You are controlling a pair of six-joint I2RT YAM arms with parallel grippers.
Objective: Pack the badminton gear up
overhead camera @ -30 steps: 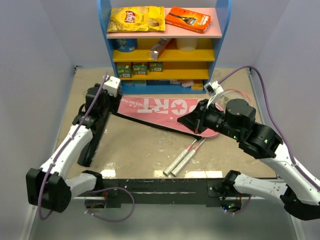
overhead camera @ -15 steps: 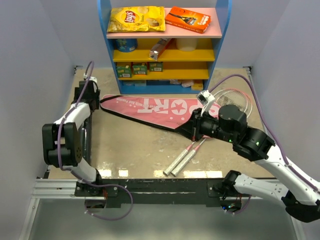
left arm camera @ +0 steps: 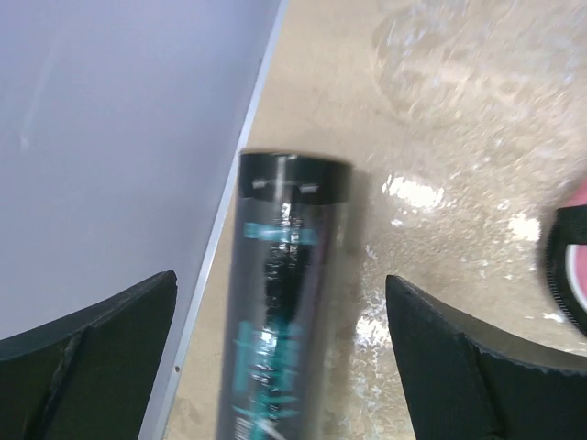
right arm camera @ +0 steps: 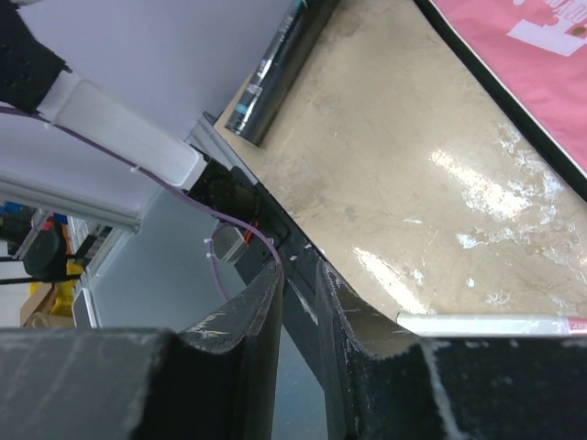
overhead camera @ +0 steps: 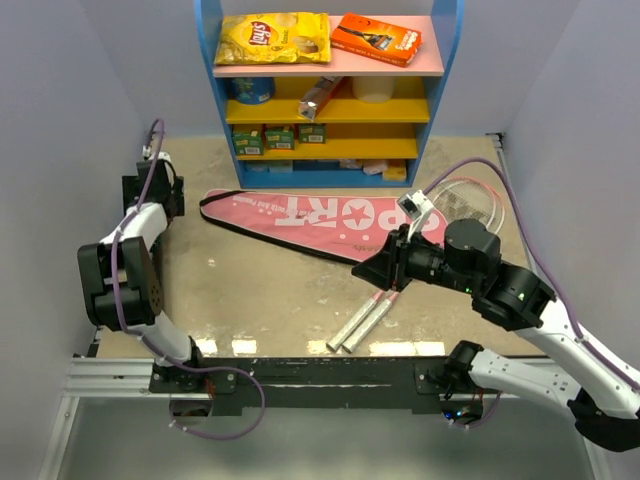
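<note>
1. Status: no item is packed. The two rackets (overhead camera: 362, 320) lie on the counter (overhead camera: 270, 290), white handles nearest the arm bases and heads far right beside the wide end of the pink bag (overhead camera: 300, 214). The bag lies flat across the middle of the counter.

2. Right fingers (right arm camera: 240, 335): parted by a narrow slit, nothing between them, touching nothing. They hover well above the racket shafts, close to the bag's narrow end.

3. Left fingers (left arm camera: 110, 335): spread fully and empty. The black tube (left arm camera: 286, 302) lies on the counter between them, along the left wall, with a clear gap on each side.

4. Step in hand (judgement): both arms are unloaded and between grasps, and the bag must be opened before anything goes in.

5. Next move (judgement): spread the right fingers wider, then close them on the bag's edge or a racket handle. The shafts are thin and lie flat, so the approach must be low and centred.
</note>
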